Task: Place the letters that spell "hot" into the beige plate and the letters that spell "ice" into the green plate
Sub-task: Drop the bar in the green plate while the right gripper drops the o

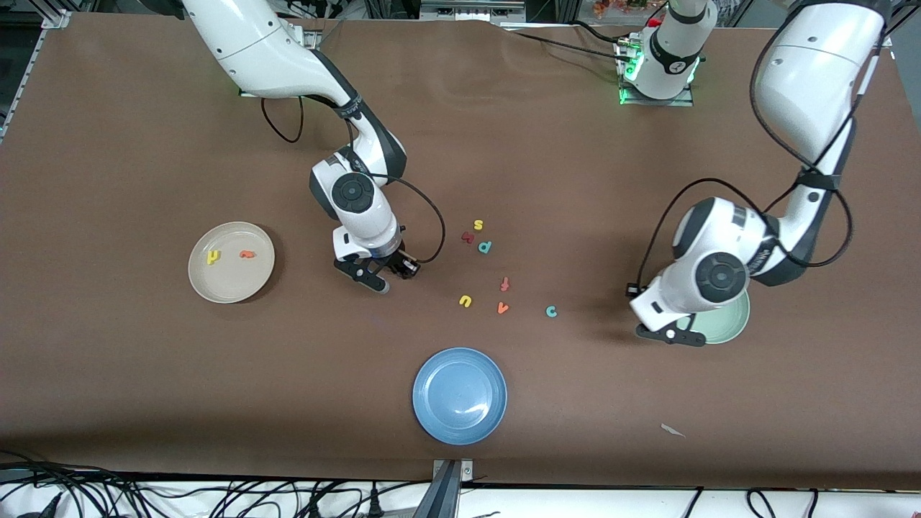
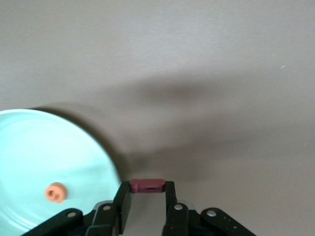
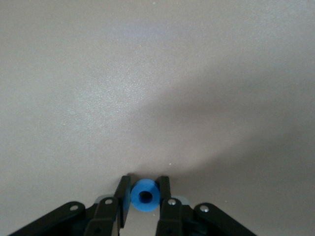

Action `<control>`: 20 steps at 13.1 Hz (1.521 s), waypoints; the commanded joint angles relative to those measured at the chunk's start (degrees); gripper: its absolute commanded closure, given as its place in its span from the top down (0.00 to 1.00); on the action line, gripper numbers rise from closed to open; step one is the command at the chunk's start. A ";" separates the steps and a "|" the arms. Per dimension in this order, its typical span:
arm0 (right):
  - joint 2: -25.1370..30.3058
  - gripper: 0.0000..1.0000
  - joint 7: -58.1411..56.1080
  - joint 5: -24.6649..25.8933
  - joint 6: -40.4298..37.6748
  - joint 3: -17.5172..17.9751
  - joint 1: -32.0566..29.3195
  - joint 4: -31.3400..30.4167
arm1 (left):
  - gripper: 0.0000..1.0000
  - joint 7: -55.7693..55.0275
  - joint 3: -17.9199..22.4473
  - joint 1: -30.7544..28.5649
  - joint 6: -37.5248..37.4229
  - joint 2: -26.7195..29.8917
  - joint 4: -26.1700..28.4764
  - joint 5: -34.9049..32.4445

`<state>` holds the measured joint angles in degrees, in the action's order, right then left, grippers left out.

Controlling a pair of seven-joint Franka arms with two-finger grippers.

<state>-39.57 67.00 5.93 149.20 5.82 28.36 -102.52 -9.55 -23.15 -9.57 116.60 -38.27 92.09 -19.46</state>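
With the right tool [image 3: 144, 195] pinching the blue "o" [image 3: 144, 195] mid-surface and the left tool [image 2: 146, 196] pinching the dark red "i" [image 2: 146, 185] beside the green plate [image 2: 54, 147], lift each straight up, then release low over the beige plate [image 1: 232, 286] and green plate.

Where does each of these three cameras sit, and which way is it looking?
Front view: high across the table, facing both arms' bases, over the blue plate.
Left wrist view: on the left arm, looking past the left gripper, shut on the red "i", beside the green plate.
Right wrist view: past the right gripper, holding the blue "o".
Shared: the green plate.
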 commanded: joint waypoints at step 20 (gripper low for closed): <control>19.28 0.17 -63.11 -1.62 -23.38 -28.14 -2.51 -17.53 | 1.00 4.55 -3.65 -10.12 10.84 7.60 14.44 -2.34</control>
<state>-19.59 8.57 5.22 119.93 -21.87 27.31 -116.29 -2.26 -25.57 -19.92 127.22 -32.42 105.08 -22.88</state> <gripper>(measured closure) 0.722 0.000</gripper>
